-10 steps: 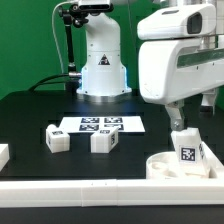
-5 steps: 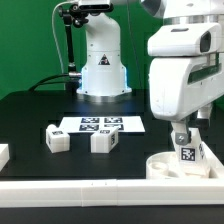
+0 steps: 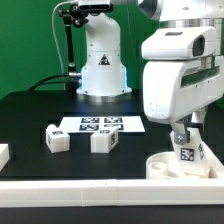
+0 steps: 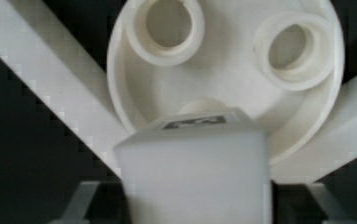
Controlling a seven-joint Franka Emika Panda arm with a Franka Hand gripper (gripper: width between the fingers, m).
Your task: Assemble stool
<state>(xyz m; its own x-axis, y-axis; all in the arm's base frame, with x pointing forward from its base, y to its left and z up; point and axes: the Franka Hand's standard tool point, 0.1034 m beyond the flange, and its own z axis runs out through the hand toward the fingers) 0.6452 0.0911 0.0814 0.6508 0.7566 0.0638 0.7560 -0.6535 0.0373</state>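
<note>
PANDA ARM AT THE STOOL: The tool [image 3: 184,140] hangs over the stool's round seat [image 3: 168,166], its fingers drawn in on the upper end of a tagged leg [image 3: 187,155]. The leg's lower end is at or just above the seat, and contact cannot be told. In the wrist view the leg [image 4: 193,165] points at the seat [image 4: 210,85] below two open sockets [image 4: 164,24], and what seems a third socket's edge peeps just past its tip. The danger, on this reading, is an off-centre or tilted descent. The leg could ride up on the socket lip, twist in the grip, or shove the seat, which nothing visibly clamps, against the white rail [image 3: 90,190] just in front of it. Two spare legs [image 3: 57,139] lie on the black desk [image 3: 25,115] well apart from the seat, toward the exterior view's left, with the marker board [image 3: 100,125] just behind them. Nothing but the held leg lies between tool and seat.
</note>
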